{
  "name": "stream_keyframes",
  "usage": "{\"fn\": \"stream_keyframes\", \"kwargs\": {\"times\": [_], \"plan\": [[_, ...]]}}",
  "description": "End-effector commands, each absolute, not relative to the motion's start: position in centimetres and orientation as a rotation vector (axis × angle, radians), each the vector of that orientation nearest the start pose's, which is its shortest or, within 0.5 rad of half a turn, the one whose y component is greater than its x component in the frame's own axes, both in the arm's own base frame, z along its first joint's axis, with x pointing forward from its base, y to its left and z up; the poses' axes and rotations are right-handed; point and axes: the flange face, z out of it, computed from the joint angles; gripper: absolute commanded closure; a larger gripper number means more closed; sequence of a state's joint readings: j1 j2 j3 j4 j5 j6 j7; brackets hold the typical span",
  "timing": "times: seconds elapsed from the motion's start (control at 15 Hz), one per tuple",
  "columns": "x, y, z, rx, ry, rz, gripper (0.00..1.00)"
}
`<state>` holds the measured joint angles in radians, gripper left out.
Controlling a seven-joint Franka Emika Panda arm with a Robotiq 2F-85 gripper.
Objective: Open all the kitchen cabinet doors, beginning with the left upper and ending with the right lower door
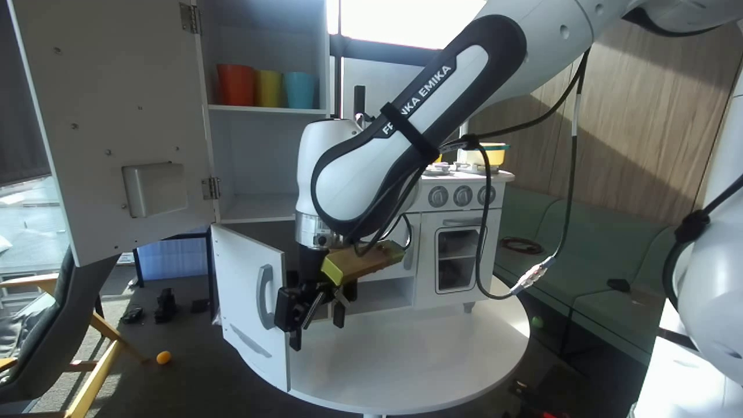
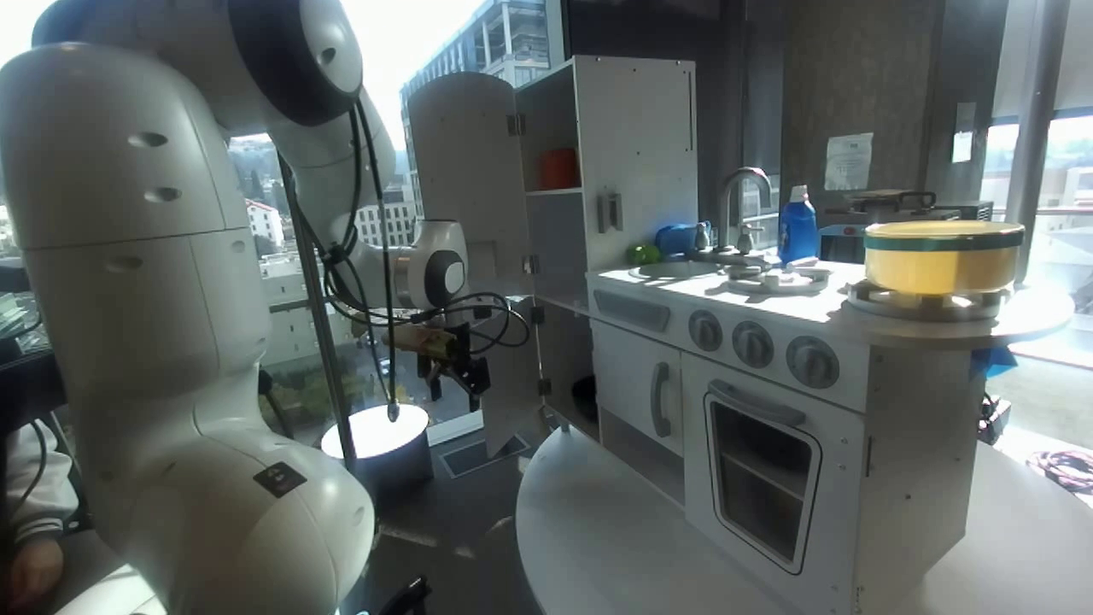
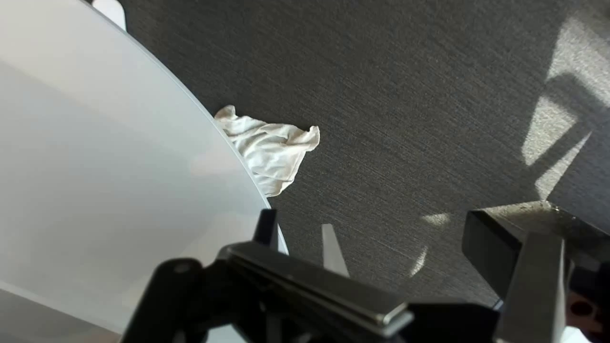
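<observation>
Tall door (image 1: 110, 98) cut off above in exterior view; cloth (image 3: 274, 152) partly hidden.

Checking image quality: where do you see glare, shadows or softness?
In an exterior view, the window is blown out white and a shadow cuts across the wood panelling; in an exterior view, sunlight bleaches parts of the countertop; in the wrist view, the gripper looks softer than the carpet.

You've got 4 cabinet doors (image 2: 636, 384): 1 tall left upper door (image 1: 119, 116), 2 plain doors (image 1: 246, 302), 1 windowed right lower door (image 2: 766, 480). Also for you: 3 knobs (image 2: 753, 344), 3 cups (image 1: 269, 88), 2 burners (image 2: 775, 281), 1 yellow pot (image 2: 943, 260), 1 faucet (image 2: 726, 218), 1 blue bottle (image 2: 797, 231), 1 white cloth (image 3: 274, 153), 1 orange ball (image 1: 163, 357), 1 chair (image 1: 72, 325). You have 1 gripper (image 1: 317, 327).
</observation>
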<state>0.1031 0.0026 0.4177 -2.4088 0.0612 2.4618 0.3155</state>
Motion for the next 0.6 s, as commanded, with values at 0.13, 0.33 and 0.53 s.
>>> {"fn": "stream_keyframes", "kwargs": {"times": [0.13, 0.33, 0.53], "plan": [[39.8, 17.9, 37.8, -3.247, 0.076, 0.074, 0.00], [40.5, 12.7, 39.0, -3.286, 0.321, 0.047, 0.00], [41.1, 6.6, 38.3, -3.269, 0.463, -0.004, 0.00]]}}
